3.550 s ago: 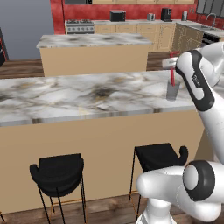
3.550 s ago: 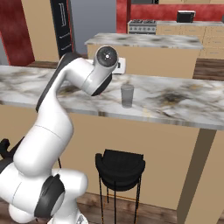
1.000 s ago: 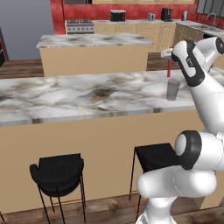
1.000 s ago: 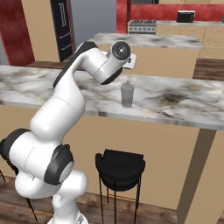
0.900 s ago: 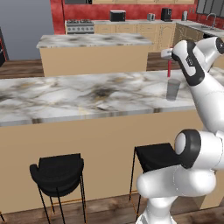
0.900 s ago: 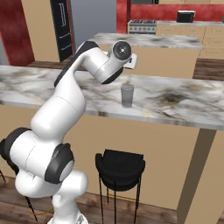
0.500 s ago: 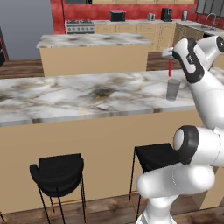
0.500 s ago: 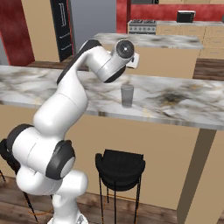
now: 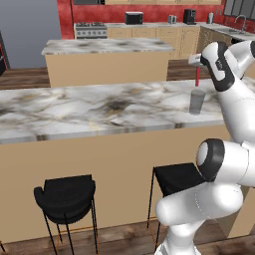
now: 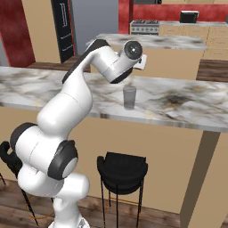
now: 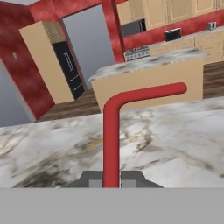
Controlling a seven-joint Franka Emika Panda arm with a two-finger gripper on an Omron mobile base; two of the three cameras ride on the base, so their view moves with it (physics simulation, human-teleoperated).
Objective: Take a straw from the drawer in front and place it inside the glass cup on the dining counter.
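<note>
Pincer (image 9: pixel 195 62) remains clamped on the straw (image 9: pixel 197 77), now raised higher above the glass cup (image 9: pixel 197 101) near the counter (image 9: pixel 89 107) edge.

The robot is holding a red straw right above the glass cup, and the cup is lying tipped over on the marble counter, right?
Not quite. The glass cup stands upright on the dining counter, not tipped over; both base views show this. The rest is right: the gripper holds the red straw just above it.
</note>
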